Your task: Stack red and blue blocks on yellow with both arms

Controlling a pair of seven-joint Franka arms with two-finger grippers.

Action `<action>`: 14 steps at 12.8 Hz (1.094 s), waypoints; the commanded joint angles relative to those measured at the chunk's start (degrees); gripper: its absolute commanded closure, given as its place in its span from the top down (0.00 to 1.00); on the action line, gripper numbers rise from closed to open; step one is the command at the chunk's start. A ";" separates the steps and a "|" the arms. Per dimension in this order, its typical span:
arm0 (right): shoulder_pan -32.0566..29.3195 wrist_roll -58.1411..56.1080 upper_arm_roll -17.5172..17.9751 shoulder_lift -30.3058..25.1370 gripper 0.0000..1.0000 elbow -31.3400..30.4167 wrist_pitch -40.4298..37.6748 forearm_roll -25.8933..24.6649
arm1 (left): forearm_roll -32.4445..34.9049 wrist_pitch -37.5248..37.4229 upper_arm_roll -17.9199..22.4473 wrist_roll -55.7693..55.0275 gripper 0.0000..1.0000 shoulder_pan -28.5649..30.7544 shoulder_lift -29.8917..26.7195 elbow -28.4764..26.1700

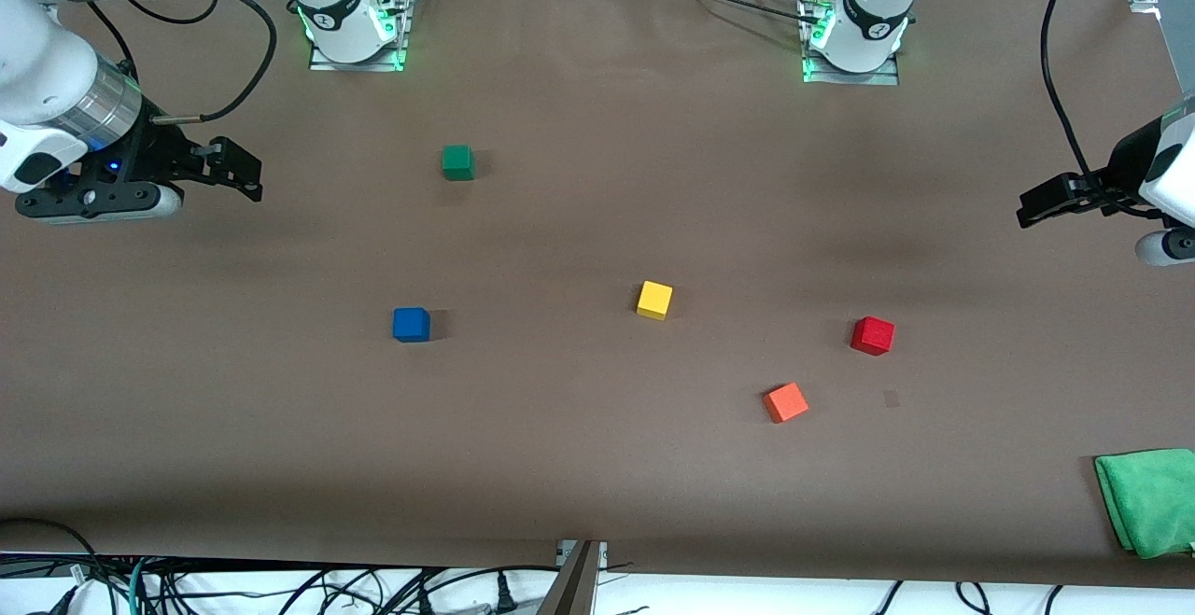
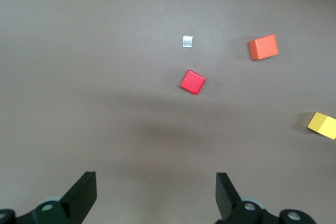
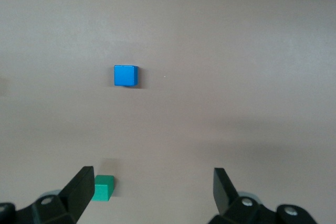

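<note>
Over the table's two ends, your grippers hang spread and empty: left gripper (image 2: 156, 192), right gripper (image 3: 149, 190). Five cubes, one per colour, none touching. Yellow cube (image 1: 654, 300) mid-table; red cube (image 1: 872, 335) toward the left arm's end, blue cube (image 1: 411, 324) toward the right arm's. One orange cube (image 1: 786, 402), one green cube (image 1: 457, 162), one green cloth (image 1: 1148, 501).

Brown table (image 1: 597, 466); black cables (image 1: 280, 587) along its near edge.
</note>
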 commanded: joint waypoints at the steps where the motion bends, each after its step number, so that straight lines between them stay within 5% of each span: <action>1: -1.18 0.35 0.70 0.99 1.00 1.71 0.72 -0.80 | -0.67 -0.03 -0.19 -0.06 1.00 0.44 0.44 1.07; 9: -0.66 0.08 1.05 2.04 1.00 1.62 1.69 -0.28 | -0.84 7.07 -1.24 0.20 1.00 -1.93 11.50 -0.25; 14: -0.04 -0.79 1.05 3.97 1.00 1.53 1.43 0.61 | -0.05 25.51 -1.33 0.38 1.00 -3.25 16.78 -10.33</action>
